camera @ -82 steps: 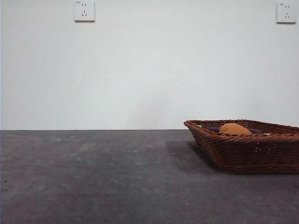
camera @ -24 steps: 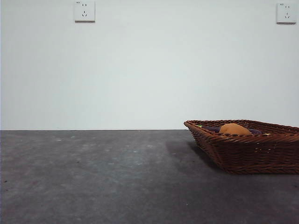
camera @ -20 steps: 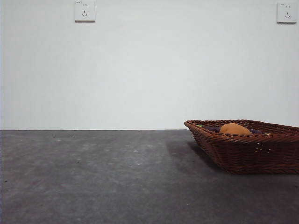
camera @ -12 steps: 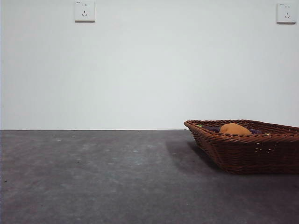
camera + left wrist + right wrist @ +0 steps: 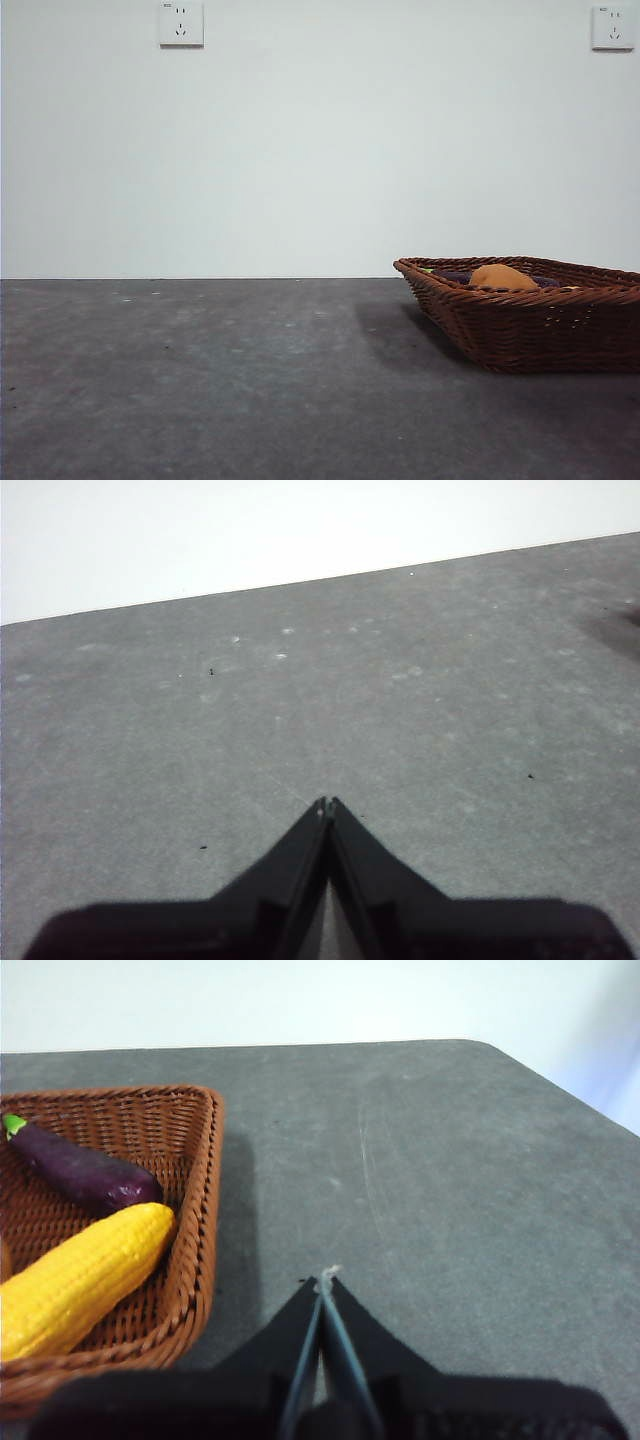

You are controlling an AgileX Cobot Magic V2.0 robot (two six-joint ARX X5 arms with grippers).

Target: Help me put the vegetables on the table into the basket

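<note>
Change since earlier: none that shows; in the front view the basket [image 5: 530,315], the orange-brown lump [image 5: 503,277] in it and the bare tabletop [image 5: 220,380] stand as they did in the earlier pictures.
Basket: reddish-brown wicker with a braided rim, at the right of the front view, cut off by the right edge, resting on the tabletop and casting a shadow to its left.
Vegetables: all inside the basket. The orange-brown lump rises just above the rim. The right wrist view shows a dark purple eggplant [image 5: 85,1172] with a green stem, and beside it, touching or nearly so, a yellow corn cob [image 5: 85,1275] with rows of kernels. In the front view only a purple strip and a yellow speck peek over the rim, too little to say more.
Left hand: [image 5: 327,805] jaws pressed together, nothing between them, above bare grey tabletop well away from the basket.
Right hand: [image 5: 325,1280] jaws pressed together, nothing held, above the tabletop just beside the basket's outer wall [image 5: 205,1210], outside it.
Surroundings: white wall with two sockets, one high at the left [image 5: 181,23] and one high at the right [image 5: 612,27]; a rounded tabletop corner shows in the right wrist view.
In the way: nothing stands between either hand and the basket; neither arm shows in the front view.
</note>
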